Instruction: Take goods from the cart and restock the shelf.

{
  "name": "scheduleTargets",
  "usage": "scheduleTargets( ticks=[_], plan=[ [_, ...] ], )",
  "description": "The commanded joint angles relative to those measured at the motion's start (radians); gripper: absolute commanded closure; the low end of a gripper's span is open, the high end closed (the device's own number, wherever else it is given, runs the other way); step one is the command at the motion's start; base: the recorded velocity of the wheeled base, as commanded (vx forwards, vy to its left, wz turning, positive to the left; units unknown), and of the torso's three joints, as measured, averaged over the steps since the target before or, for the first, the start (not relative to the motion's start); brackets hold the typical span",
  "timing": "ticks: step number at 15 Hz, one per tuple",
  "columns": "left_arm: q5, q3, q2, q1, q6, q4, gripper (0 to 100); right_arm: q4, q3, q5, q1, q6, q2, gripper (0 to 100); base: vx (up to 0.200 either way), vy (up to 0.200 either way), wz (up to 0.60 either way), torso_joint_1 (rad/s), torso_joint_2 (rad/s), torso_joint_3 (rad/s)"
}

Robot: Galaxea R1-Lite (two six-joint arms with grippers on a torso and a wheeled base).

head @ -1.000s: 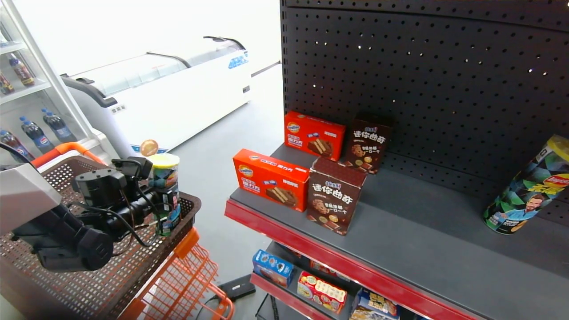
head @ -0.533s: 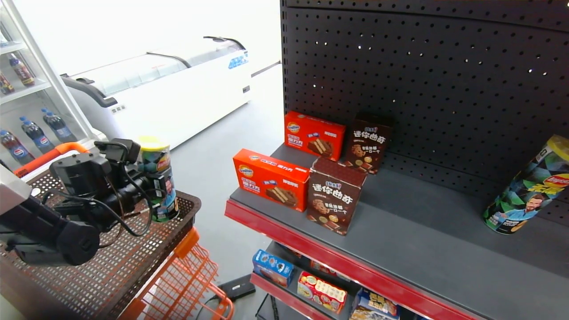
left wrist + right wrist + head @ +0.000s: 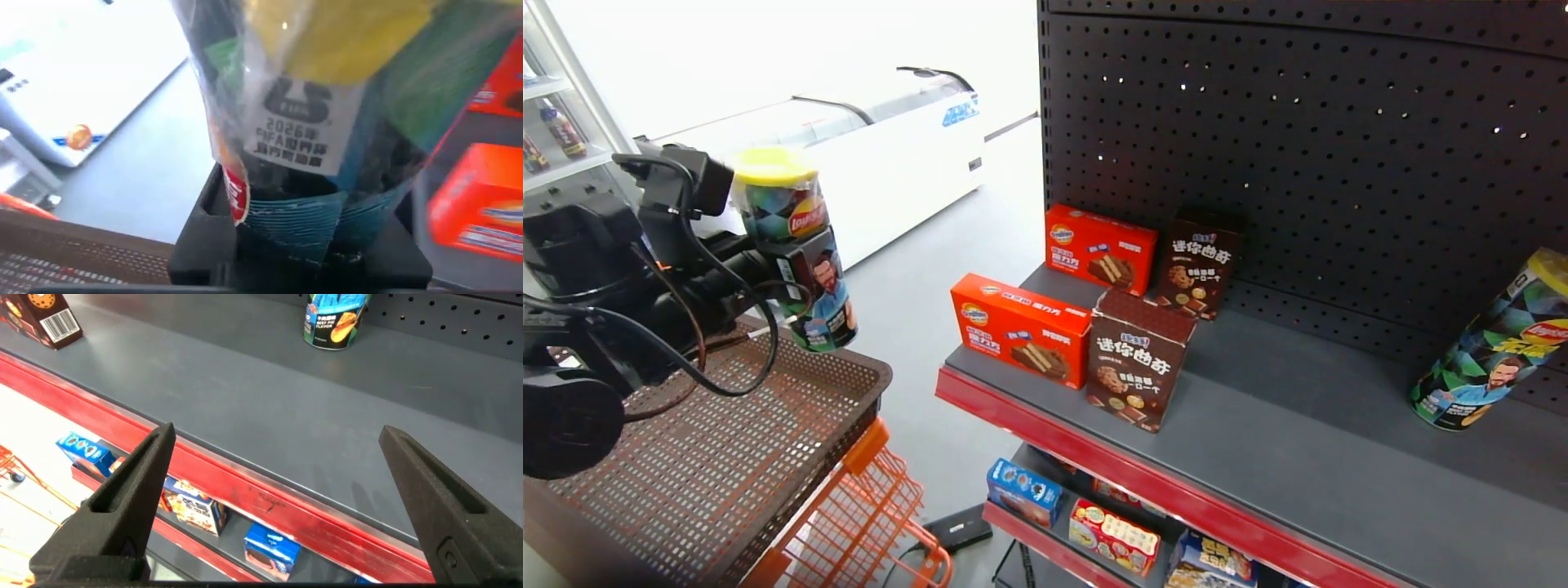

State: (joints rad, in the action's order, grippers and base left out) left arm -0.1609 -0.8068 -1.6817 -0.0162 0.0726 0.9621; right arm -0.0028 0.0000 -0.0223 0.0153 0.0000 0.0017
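My left gripper (image 3: 796, 269) is shut on a tall chip can (image 3: 792, 245) with a yellow lid, held upright in the air above the far corner of the brown cart basket (image 3: 735, 457). In the left wrist view the can (image 3: 319, 122) stands close up between the fingers. The grey shelf (image 3: 1258, 425) to the right carries two orange boxes (image 3: 1021, 329), two brown cookie boxes (image 3: 1137, 359) and a second chip can (image 3: 1494, 343) leaning at the far right. My right gripper (image 3: 286, 498) hangs open over the shelf's front edge (image 3: 270, 490), with that second can (image 3: 335, 318) beyond it.
A black pegboard (image 3: 1298, 139) backs the shelf. Lower shelves hold small snack boxes (image 3: 1111, 535). A white chest freezer (image 3: 849, 163) and a drinks cooler (image 3: 556, 122) stand behind the cart. Bare shelf surface lies between the brown boxes and the leaning can.
My left gripper has lifted the chip can up out of the cart basket, well above its rim. The shelf goods have not moved.
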Motion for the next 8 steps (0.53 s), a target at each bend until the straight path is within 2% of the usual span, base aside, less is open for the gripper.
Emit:
scheduleTargets(
  ticks=[1,4,7,8],
  plan=[
    [-0.011,-0.041,0.175,-0.082,-0.031,-0.126,100,0.0,0.0,-0.001,0.0,0.0,0.001,0,0.0,0.0,0.0,0.0,0.0,0.0],
    [-0.008,-0.031,0.237,-0.18,-0.034,-0.191,100,0.0,0.0,-0.001,0.0,0.0,0.001,0,0.0,0.0,0.0,0.0,0.0,0.0],
    [-0.012,-0.005,0.289,-0.291,-0.096,-0.195,100,0.0,0.0,0.001,0.0,0.0,0.001,0,0.0,0.0,0.0,0.0,0.0,0.0],
    [-0.012,-0.006,0.293,-0.304,-0.1,-0.195,100,0.0,0.0,-0.001,0.0,0.0,0.001,0,0.0,0.0,0.0,0.0,0.0,0.0]
  ],
)
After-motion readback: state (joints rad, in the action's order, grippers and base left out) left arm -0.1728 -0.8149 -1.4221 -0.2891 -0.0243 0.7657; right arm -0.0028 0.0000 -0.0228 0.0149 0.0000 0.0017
